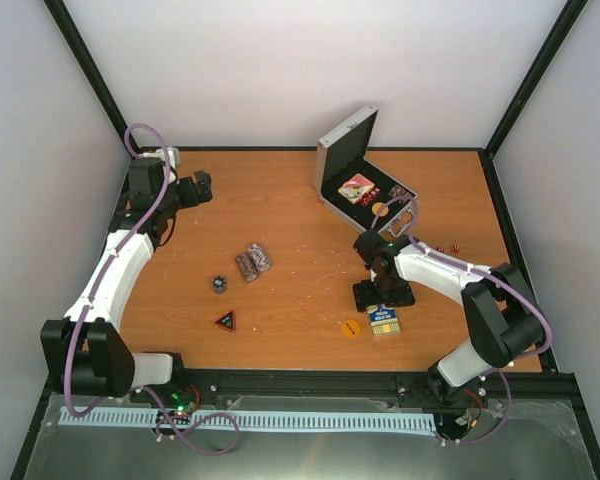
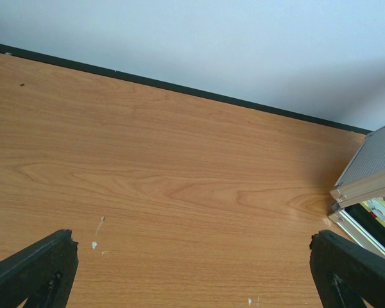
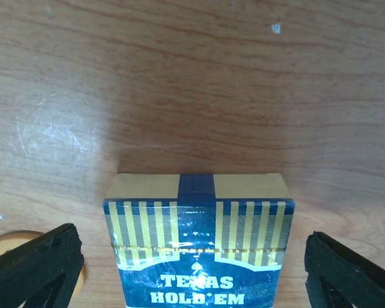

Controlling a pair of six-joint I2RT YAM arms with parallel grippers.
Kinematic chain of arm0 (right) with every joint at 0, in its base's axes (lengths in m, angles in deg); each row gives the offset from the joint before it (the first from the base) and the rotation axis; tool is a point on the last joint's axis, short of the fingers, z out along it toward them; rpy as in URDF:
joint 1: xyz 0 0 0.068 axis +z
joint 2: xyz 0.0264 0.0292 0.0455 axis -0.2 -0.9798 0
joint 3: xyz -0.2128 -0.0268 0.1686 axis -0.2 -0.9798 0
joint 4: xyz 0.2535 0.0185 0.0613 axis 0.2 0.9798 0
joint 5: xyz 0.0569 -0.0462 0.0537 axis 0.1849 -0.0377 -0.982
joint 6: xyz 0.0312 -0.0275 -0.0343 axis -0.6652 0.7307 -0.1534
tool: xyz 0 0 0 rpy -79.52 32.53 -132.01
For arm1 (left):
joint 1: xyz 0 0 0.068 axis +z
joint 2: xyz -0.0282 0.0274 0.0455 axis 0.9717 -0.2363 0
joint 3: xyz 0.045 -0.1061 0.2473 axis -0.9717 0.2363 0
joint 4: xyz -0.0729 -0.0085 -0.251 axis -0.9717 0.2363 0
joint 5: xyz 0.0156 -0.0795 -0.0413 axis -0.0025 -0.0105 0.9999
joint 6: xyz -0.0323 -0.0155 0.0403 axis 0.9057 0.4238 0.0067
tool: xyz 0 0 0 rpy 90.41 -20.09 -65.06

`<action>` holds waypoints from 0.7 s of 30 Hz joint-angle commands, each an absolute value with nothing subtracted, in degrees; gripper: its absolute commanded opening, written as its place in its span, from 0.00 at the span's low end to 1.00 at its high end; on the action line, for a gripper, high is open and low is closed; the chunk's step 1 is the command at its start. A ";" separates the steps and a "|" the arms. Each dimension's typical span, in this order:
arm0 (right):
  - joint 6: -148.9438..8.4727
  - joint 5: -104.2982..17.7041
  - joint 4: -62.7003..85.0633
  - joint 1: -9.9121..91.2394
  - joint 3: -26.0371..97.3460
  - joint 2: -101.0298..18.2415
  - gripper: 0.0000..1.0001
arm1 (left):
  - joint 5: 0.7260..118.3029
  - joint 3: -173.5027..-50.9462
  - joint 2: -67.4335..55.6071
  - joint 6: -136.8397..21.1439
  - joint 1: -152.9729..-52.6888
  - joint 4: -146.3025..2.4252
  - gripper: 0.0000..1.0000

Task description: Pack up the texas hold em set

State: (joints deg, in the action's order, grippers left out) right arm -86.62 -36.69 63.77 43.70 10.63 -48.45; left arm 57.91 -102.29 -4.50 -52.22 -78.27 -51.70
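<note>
One deck of cards [image 3: 197, 256], blue with yellow stripes and printed "Texas Hold 'Em", lies flat on the table [image 3: 192, 83] in front of the right arm. The right gripper [image 3: 191, 242] hangs over it with one finger on each side, spread nearly as wide as it goes and gripping nothing. That looks like lining up for a grab across the narrow width. An orange disc [image 3: 9, 247] sits just beside the deck, close to the left-hand finger [image 3: 35, 266], so a careless close might nudge it. The open case [image 1: 365, 185] stands beyond, at the back of the table just right of centre, lid propped up and its black tray facing the arms, ready to be filled. Loose striped chips [image 1: 253, 261], a small dark object [image 1: 219, 285] and a red-edged triangle [image 1: 225, 320] lie well apart to the left, and tiny red dice [image 1: 448, 247] lie to the right of the case. The left gripper [image 1: 202, 187] is parked at the far left, fully open and empty, seemingly to stay out of the way. The wrist view cuts off the deck's near end, and I cannot tell how high the fingers sit above the table. The case's contents are too small to name beyond a pinkish item and some red specks, and the left wrist view catches only a corner of the case.
</note>
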 commanded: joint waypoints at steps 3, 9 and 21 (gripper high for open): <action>-87.82 -35.94 64.05 44.50 10.35 -49.85 0.90 | 57.19 -102.55 -4.05 -51.81 -78.30 -50.18 1.00; -89.05 -34.99 63.69 44.54 9.90 -50.61 0.84 | 57.08 -102.25 -3.88 -51.47 -78.28 -49.63 1.00; -90.66 -33.29 63.94 44.67 10.11 -50.88 0.67 | 57.49 -102.73 -4.07 -51.92 -78.32 -49.02 1.00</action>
